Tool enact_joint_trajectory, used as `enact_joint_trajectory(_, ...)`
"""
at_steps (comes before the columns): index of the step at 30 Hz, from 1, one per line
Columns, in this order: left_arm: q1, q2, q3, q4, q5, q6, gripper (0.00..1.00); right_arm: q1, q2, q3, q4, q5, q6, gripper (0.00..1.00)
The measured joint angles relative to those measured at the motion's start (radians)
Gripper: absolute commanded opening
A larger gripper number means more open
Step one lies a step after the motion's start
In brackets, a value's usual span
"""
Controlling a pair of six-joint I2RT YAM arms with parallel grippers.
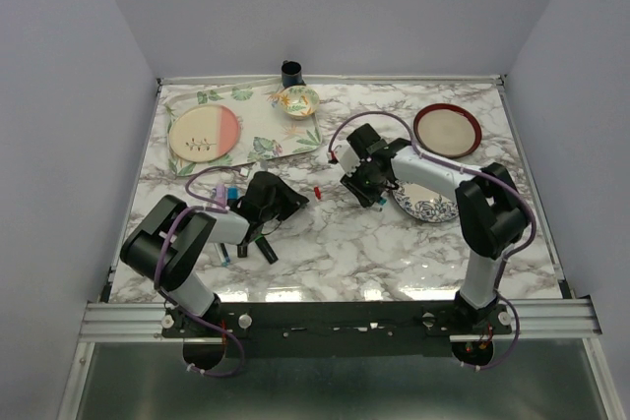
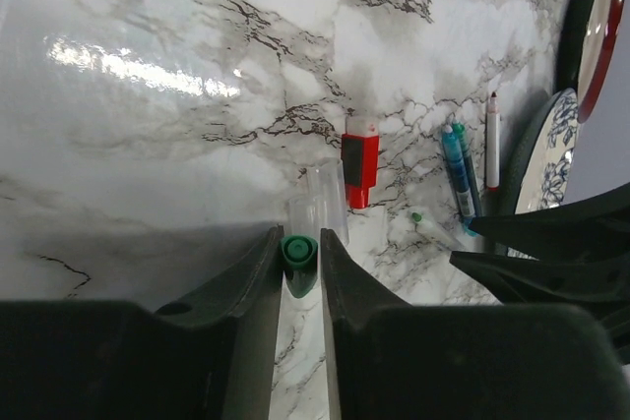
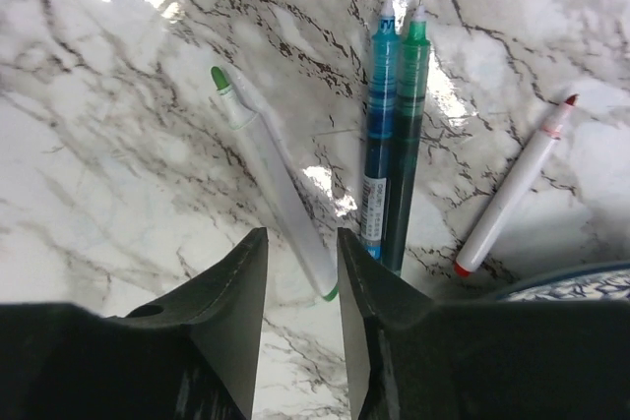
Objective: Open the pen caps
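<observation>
Two coloured caps show: a green cap [image 2: 299, 251], half hidden between the left gripper [image 2: 301, 235] fingers, grip unclear; a red cap [image 2: 360, 166] lies just beyond. The right gripper [image 3: 301, 235] gapes around a white pen [image 3: 276, 184].

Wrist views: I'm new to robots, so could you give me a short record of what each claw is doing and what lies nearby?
left gripper: slightly open around a small green plastic cap
right gripper: open, fingers either side of the end of a white pen with a green tip
loose cap: red plastic cap, lying on the marble table
other pens: blue pen and green pen side by side, white pen with a red tip, all uncapped
</observation>
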Motion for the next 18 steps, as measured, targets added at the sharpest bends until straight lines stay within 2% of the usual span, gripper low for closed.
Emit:
enact_joint_trajectory(5,-0.006,-0.027,0.005,-0.028,-0.013,0.003,0.53,-0.011,-0.119,-0.004,0.002,-0.098,-0.018,0.45)
enact_joint_trajectory(12,-0.012,-0.105,0.004,-0.131,-0.058,0.027,0.62,-0.012,-0.223,-0.007,0.018,-0.229,-0.043,0.45)
enact_joint_trajectory(16,-0.012,-0.185,-0.016,-0.193,-0.080,0.057,0.70,-0.012,-0.224,-0.019,0.018,-0.278,-0.054,0.45)
enact_joint_trajectory(18,-0.012,-0.288,-0.042,-0.230,-0.093,0.083,0.73,-0.012,-0.229,-0.030,0.017,-0.329,-0.066,0.45)
